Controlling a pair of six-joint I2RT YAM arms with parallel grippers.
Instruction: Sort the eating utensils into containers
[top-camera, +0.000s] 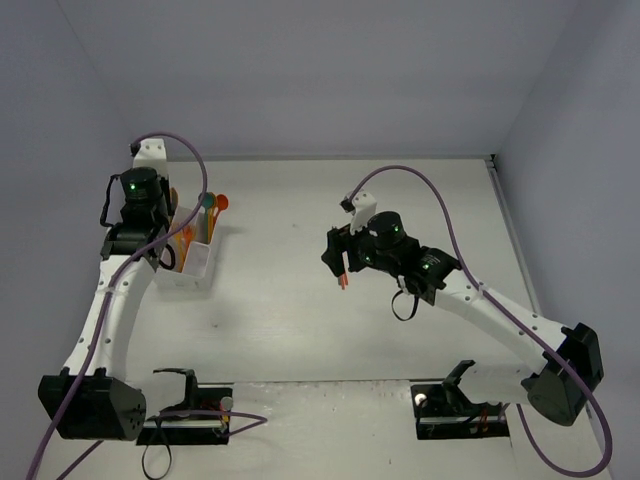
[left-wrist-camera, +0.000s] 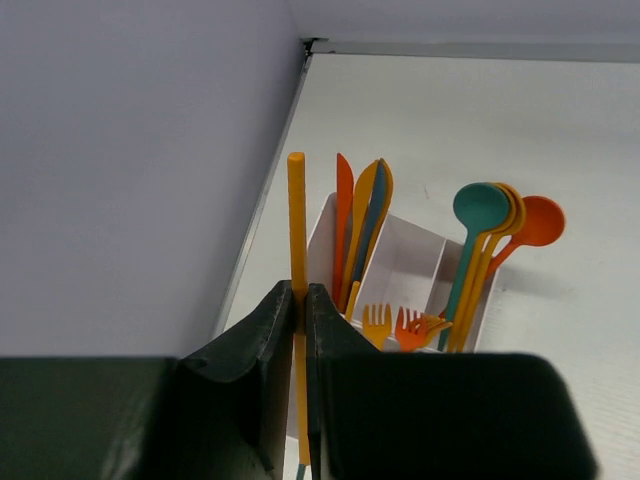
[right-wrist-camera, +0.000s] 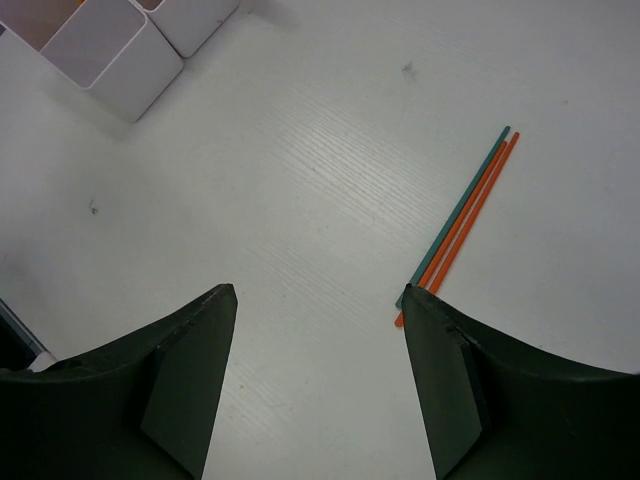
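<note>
My left gripper (left-wrist-camera: 298, 300) is shut on a yellow chopstick-like stick (left-wrist-camera: 297, 215), held upright just beside the white compartment box (left-wrist-camera: 408, 262). The box (top-camera: 197, 262) holds knives (left-wrist-camera: 358, 225), forks (left-wrist-camera: 400, 325) and spoons (left-wrist-camera: 490, 225), yellow, orange and teal. My right gripper (right-wrist-camera: 318, 300) is open and empty, hovering over the table. Two orange sticks (right-wrist-camera: 470, 215) and a teal stick (right-wrist-camera: 452, 215) lie side by side on the table, by the tip of its right finger. They show in the top view as an orange streak (top-camera: 343, 270) under the gripper (top-camera: 340, 262).
The left wall (left-wrist-camera: 120, 170) stands close beside the box. Corners of the white box (right-wrist-camera: 120, 60) show at the upper left of the right wrist view. Cables loop over both arms.
</note>
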